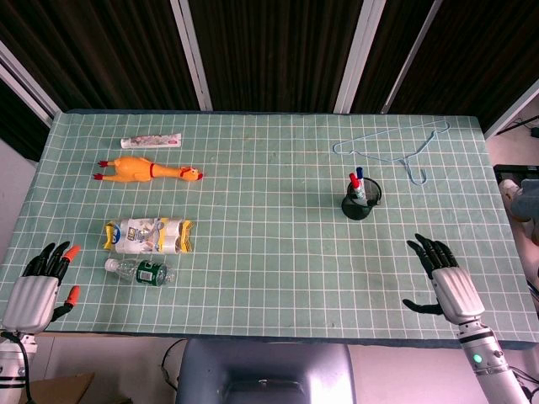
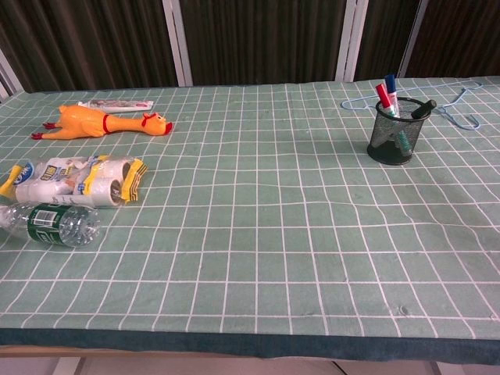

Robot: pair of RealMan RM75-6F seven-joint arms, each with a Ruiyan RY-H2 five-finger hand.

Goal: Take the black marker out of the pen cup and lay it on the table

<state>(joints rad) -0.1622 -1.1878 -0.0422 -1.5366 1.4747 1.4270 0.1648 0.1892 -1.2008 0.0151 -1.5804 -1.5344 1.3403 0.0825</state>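
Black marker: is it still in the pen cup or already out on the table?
Still in. In the chest view the black marker leans against the rim of the upright pen cup, beside the red and blue markers; neither hand touches it.

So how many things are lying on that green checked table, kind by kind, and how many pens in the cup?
Black mesh pen cup: 1
Markers in it: 3 – red-capped marker, blue-capped marker, black marker
Yellow rubber chicken: 1
White toothpaste tube: 1
Yellow-edged packet of white rolls: 1
Clear plastic bottle with green label: 1
Pale blue wire hanger: 1
Total: 9
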